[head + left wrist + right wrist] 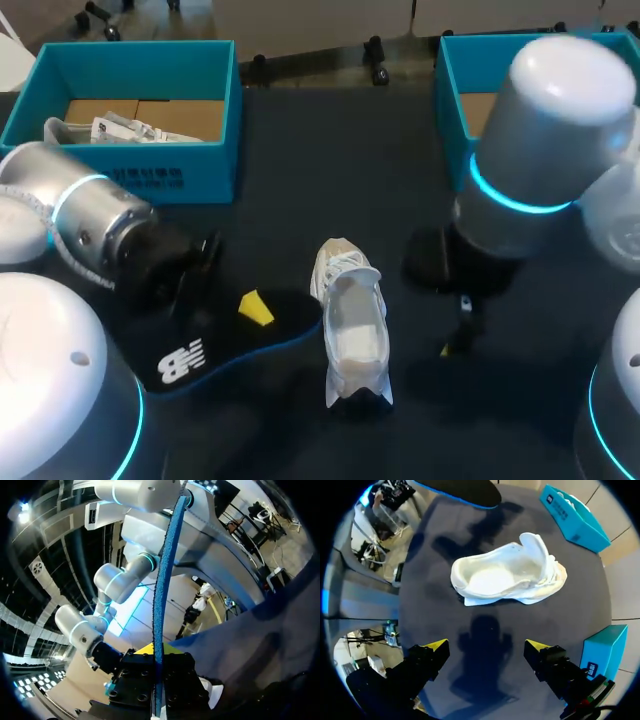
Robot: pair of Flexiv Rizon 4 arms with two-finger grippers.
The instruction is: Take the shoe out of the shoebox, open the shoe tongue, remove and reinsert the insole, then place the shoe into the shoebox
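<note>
- left box (150, 170): stands well behind the shoe (352, 335) and to its left, with white things lying inside. i cannot tell whether this box or the other one is the shoe's own.
- left gripper (252, 310): just left of the shoe, clamped on the insole (215, 350). the left wrist view shows the insole edge-on, pinched between both fingers.
- insole: dark with a blue edge, fully out of the shoe. its near end is close beside the shoe, though i cannot tell if the two touch. i judge the removal done and the reinsertion not yet begun.
- shoe: white, on its sole on the table (300, 200), well clear of both boxes. the right wrist view shows the tongue pulled up and the inside bare and pale. so taking it out, opening the tongue and pulling the insole all look finished, roughly the first half of the job.
- right gripper (486, 647): just right of the shoe, well above the table, fingers spread wide and holding nothing. it looks placed to steady the shoe while the insole goes back in.
- right box (452, 110): behind the shoe and to its right. the shoe has yet to go into a box, which would be the last step.
</note>
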